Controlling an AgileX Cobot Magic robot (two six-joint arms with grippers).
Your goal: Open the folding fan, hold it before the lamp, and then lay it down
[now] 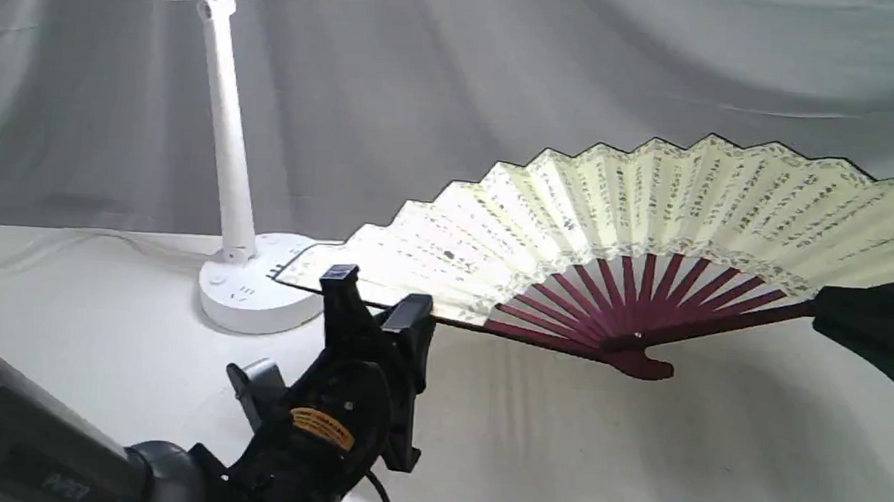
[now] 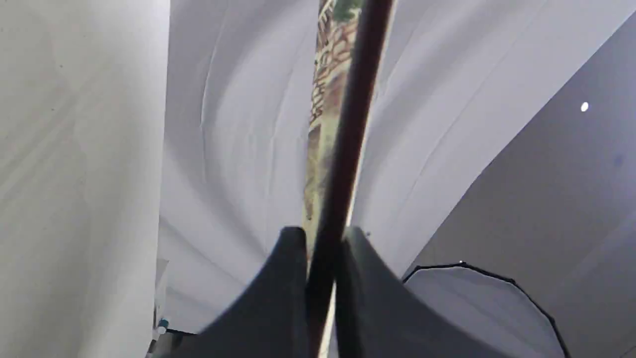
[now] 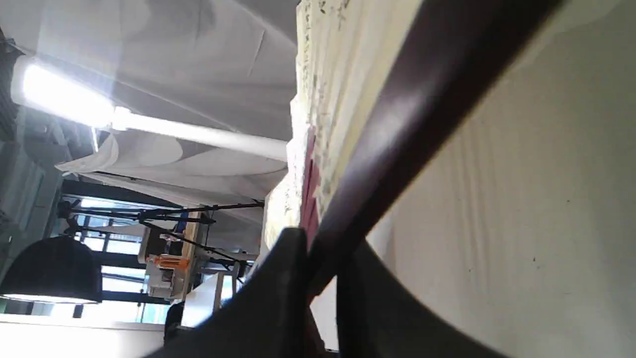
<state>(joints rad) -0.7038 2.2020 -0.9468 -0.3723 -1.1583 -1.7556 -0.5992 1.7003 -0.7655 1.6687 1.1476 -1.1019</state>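
The folding fan (image 1: 652, 201), pleated cream paper on smooth maroon ribs, is spread in a half-round above the cloth-draped worktop (image 1: 636, 464), toward its far edge. The left gripper (image 1: 377, 293) is clamped on one outer rib and the right gripper (image 1: 820, 309) on the other. The slim white lamp (image 1: 229, 137) stands at the far edge, round base just beside the fan's left tip.

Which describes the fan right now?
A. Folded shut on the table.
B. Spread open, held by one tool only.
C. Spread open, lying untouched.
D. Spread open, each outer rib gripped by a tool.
D: the fan is spread wide, the left tool clamping one outer rib and the right tool the other.
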